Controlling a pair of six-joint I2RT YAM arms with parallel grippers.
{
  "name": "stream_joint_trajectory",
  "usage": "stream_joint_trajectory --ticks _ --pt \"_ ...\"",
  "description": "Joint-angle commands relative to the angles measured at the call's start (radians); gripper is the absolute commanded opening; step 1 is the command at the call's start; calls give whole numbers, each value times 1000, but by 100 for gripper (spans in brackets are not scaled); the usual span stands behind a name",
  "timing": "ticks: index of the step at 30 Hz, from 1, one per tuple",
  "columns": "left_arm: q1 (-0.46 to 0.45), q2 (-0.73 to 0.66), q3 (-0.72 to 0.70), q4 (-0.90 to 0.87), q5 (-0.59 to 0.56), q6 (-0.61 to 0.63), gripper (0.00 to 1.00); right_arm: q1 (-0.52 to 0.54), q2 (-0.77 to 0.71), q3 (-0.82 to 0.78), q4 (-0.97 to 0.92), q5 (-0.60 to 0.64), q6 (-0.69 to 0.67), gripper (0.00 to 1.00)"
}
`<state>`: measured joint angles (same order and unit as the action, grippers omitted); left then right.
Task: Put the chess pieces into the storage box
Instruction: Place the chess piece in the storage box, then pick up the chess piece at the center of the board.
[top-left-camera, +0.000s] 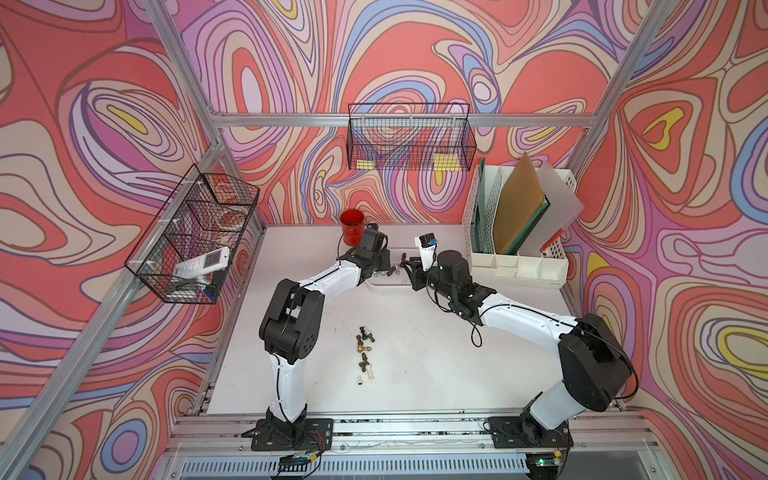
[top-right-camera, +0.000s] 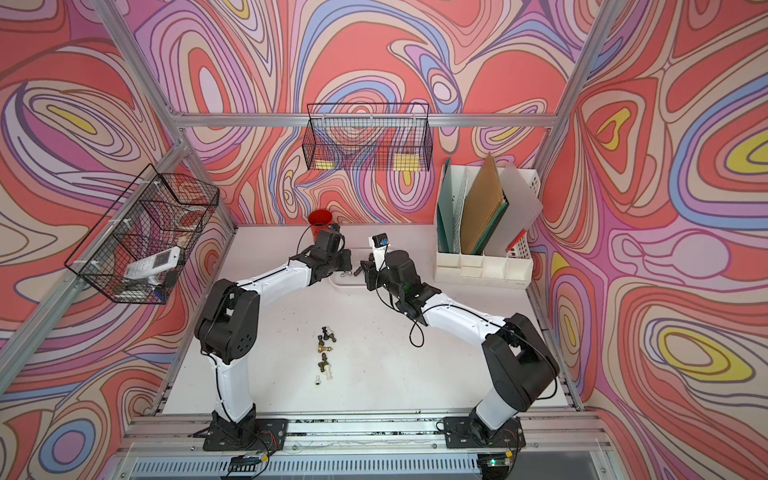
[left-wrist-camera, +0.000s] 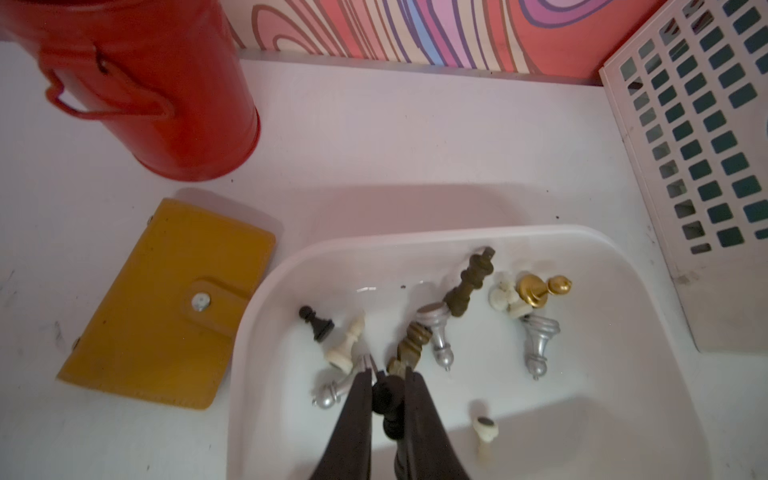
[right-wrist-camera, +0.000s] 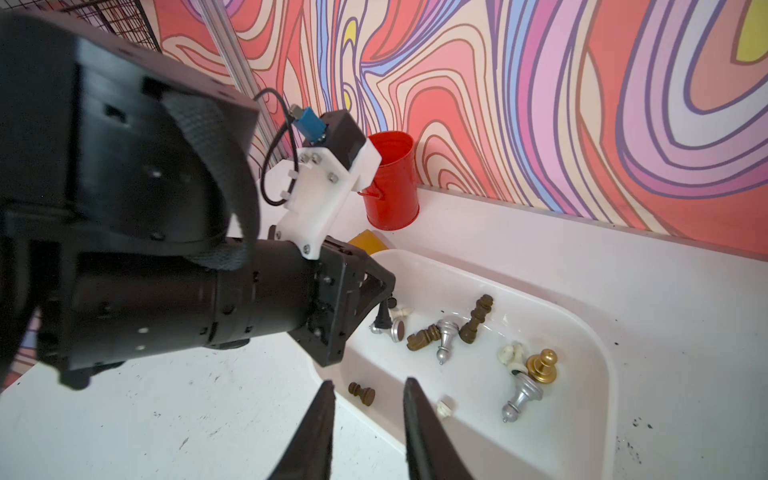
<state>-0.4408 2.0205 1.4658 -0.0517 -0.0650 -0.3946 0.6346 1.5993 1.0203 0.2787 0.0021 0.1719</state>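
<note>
- The left gripper (left-wrist-camera: 387, 372) is pinching a black chess piece (left-wrist-camera: 387, 399), its fingers drawn in close on either side. The piece hangs over the storage box (left-wrist-camera: 415, 235), above the pieces lying on the box floor.
- The right gripper (right-wrist-camera: 370, 382) stands spread with nothing between its fingers. It hovers at the box's near wall, and a dark bronze pawn (right-wrist-camera: 361, 393) lies just beyond its tips, just inside that wall as far as I can make out.
- In both top views the box sits a little below the middle of the frame, mostly hidden under the two grippers, which face each other across it. Only a strip of its rim (top-left-camera: 386, 286) and part of its floor, with some pieces on it, show between them.
- On the box floor lie a black pawn (left-wrist-camera: 318, 324), cream pieces (left-wrist-camera: 347, 345), silver pieces (left-wrist-camera: 538, 340), taller bronze pieces (left-wrist-camera: 469, 282) and a gold pawn (left-wrist-camera: 540, 289). Most are on their sides and several touch.
- The loose chess pieces (top-left-camera: 365, 349) lie in a short ragged column just below the centre of the frame in both top views, on the white table (top-left-camera: 436, 374). They are well apart from both grippers and from the box.
- A red cup (left-wrist-camera: 166, 104) stands at the back edge of the table and a yellow wallet (left-wrist-camera: 166, 299) lies flat just beside the box.
- The white file organiser (top-left-camera: 515, 232) stands to the right of the box in both top views.
</note>
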Motion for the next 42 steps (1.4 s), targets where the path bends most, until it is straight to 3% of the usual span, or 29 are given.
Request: stream_joint_trajectory --ticks 1,4,10,18,22,26,32,42 --pt "-11 64 79 110 -61 70 4 2 -27 -23 54 65 -39 30" --pt "-10 122 157 62 -97 84 6 2 -21 -25 55 87 -53 31" --pt "-10 147 199 32 -104 95 29 -1 -7 -15 39 92 -63 32" --pt "-11 65 165 20 -90 82 34 0 -38 -9 19 41 -32 32" --pt "-12 -51 89 30 -86 65 35 2 -53 30 -72 -40 -14 31" --pt "-12 -189 37 -83 -96 47 35 48 -23 93 -208 -123 -18 31" --pt "-12 -398 -71 -343 -78 28 35 210 50 148 -350 -87 -21 32" --pt "-12 -752 -294 -621 -57 56 36 286 227 199 -467 -87 106 30"
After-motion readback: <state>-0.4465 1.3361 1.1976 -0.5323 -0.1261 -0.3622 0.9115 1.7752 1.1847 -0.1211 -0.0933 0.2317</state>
